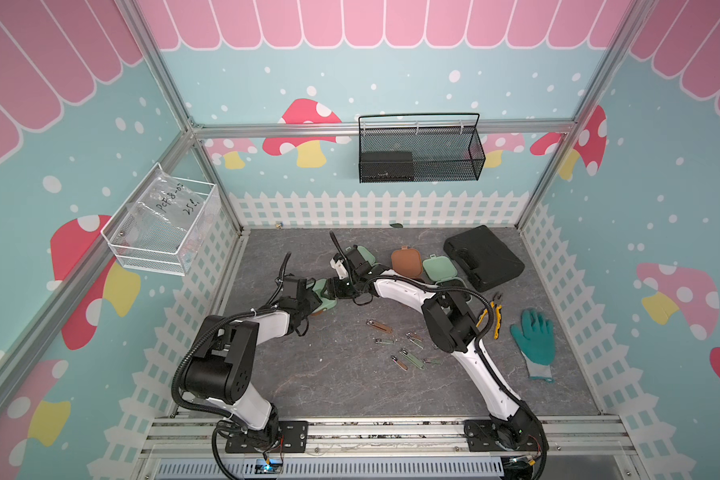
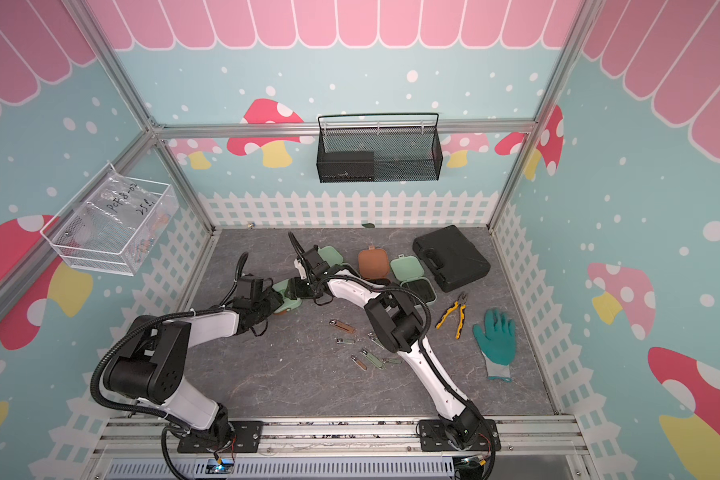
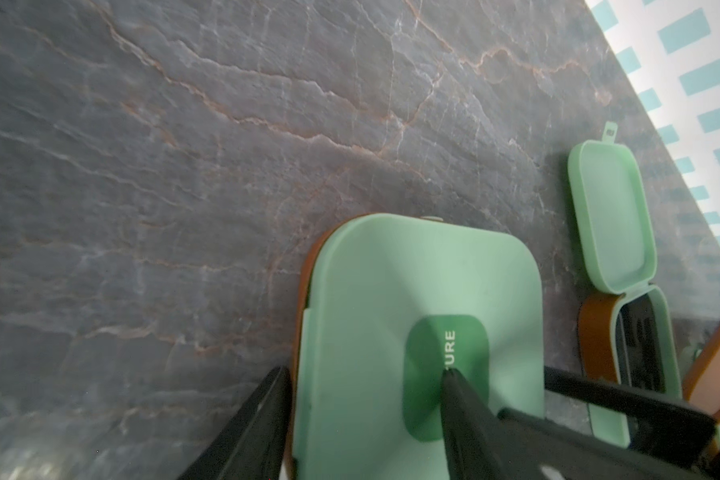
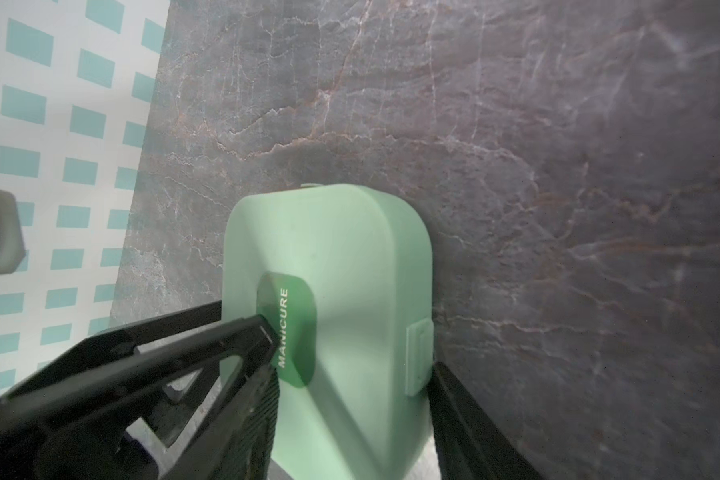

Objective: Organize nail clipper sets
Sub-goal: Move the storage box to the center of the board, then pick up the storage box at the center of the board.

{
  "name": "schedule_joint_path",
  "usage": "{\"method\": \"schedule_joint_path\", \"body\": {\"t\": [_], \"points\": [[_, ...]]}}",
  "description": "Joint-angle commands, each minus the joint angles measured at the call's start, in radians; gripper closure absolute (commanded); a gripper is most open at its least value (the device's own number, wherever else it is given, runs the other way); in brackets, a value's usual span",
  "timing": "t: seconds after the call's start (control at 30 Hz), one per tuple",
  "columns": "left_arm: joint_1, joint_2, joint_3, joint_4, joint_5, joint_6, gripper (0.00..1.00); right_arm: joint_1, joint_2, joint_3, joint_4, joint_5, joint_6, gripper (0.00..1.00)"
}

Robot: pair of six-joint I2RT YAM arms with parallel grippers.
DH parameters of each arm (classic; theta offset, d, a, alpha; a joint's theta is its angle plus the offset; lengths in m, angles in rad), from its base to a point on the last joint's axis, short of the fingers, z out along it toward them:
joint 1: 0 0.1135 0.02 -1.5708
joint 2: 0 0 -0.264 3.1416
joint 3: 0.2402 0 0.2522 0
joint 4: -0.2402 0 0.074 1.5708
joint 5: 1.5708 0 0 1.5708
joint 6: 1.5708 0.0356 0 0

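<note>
My left hand point(image 3: 364, 370), fingers apart, straddles one edge of the closed mint green case point(image 3: 391, 282), one fingertip at its dark green label and the other outside its brown rim; my right hand point(image 4: 354, 365), fingers likewise apart, straddles the same case from the opposite side. In both top views this case lies on the grey worktop point(image 1: 341, 395) left of centre; from it, an open mint case point(image 1: 366, 252) sits at 1 o'clock, the brown case point(image 1: 406, 262) and a second open mint case point(image 1: 439, 266) at 2 o'clock, and the loose metal clippers point(image 1: 412, 360) at 4 o'clock.
</note>
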Motion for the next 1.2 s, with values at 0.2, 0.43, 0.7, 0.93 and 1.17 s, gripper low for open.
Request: {"method": "schedule_joint_path", "body": {"t": [0.2,0.43,0.7,0.93,1.17], "points": [[-0.006,-0.323,0.118,-0.353,-0.172,0.087,0.32,0.01,-0.311,-0.086,-0.117,0.193,-0.221,0.32],[-0.014,-0.468,0.101,-0.472,-0.052,0.087,0.33,-0.093,-0.638,-0.481,-0.112,0.325,-0.296,0.34],[-0.211,-0.506,0.023,-0.474,-0.043,0.021,0.34,-0.313,-0.732,-0.673,-0.105,0.284,-0.457,0.4],[-0.336,-0.455,0.022,-0.459,-0.098,-0.05,0.37,-0.41,-0.589,-0.648,-0.063,0.28,-0.489,0.51],[-0.352,-0.445,0.016,-0.446,-0.107,-0.063,0.38,-0.453,-0.485,-0.63,-0.047,0.307,-0.487,0.59]]}}
